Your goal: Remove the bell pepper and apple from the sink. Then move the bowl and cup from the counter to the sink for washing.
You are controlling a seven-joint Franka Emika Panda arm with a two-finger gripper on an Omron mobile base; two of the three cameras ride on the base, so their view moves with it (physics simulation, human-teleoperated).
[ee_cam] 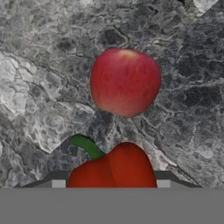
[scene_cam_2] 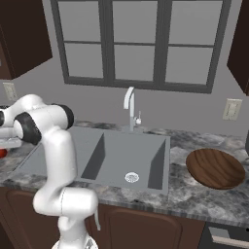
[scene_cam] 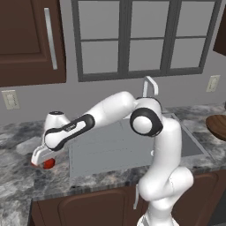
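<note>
My gripper (scene_cam: 39,160) hangs low over the counter (scene_cam: 17,181) left of the sink (scene_cam: 114,148). In the hand view the bright red bell pepper (ee_cam: 114,168) with its curved stem sits between the fingertips of my gripper (ee_cam: 111,184), which is shut on it. The pinkish-red apple (ee_cam: 125,82) lies on the stone just beyond the pepper, apart from it. A red fruit (scene_cam: 49,163) peeks out under the hand in the left base view. The brown wooden bowl (scene_cam_2: 215,168) rests on the counter right of the sink (scene_cam_2: 121,155). The cup is out of view.
The chrome faucet (scene_cam_2: 129,109) rises behind the basin, whose white drain (scene_cam_2: 132,177) shows. A wall outlet (scene_cam: 10,99) and a brown upper cabinet (scene_cam: 26,39) lie above the left counter. My own arm stretches across the ribbed drainboard (scene_cam: 88,150).
</note>
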